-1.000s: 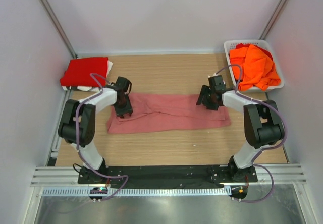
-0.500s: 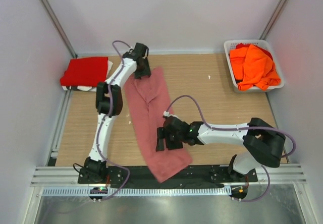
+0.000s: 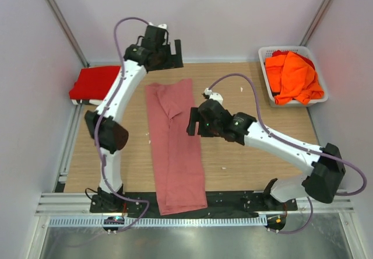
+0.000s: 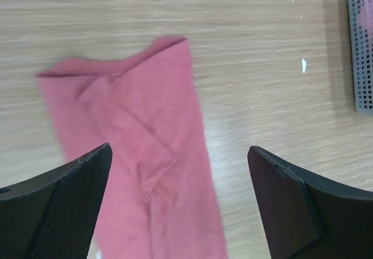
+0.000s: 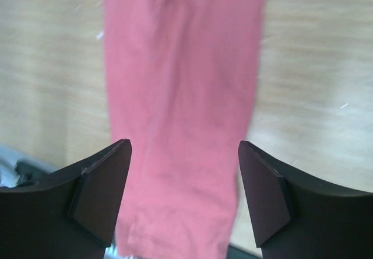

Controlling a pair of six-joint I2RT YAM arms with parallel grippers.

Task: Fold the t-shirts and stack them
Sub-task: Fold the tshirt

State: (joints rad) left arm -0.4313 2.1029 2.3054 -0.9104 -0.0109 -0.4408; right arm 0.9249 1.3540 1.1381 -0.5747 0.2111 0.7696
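My top camera sits above and behind my bases, looking down over the whole table (image 3: 250,160), both arms and the basket (image 3: 265,58). My left wrist camera looks down through the left gripper (image 4: 179,151), from well up, at the far end of the pink tee (image 4: 145,130); the basket (image 4: 362,49) clips its right edge. My right wrist camera looks down through the right gripper (image 5: 183,145), nearer, at the tee's (image 5: 180,95) near end. All three views share that tee (image 3: 175,142).

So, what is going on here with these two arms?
They are folding t-shirts. The pink tee lies as a long folded strip from the far side to the near edge. The left arm hovers over its far end, the right arm over its middle, both jaws open and empty. A red tee sits folded far left; orange tees fill the basket.
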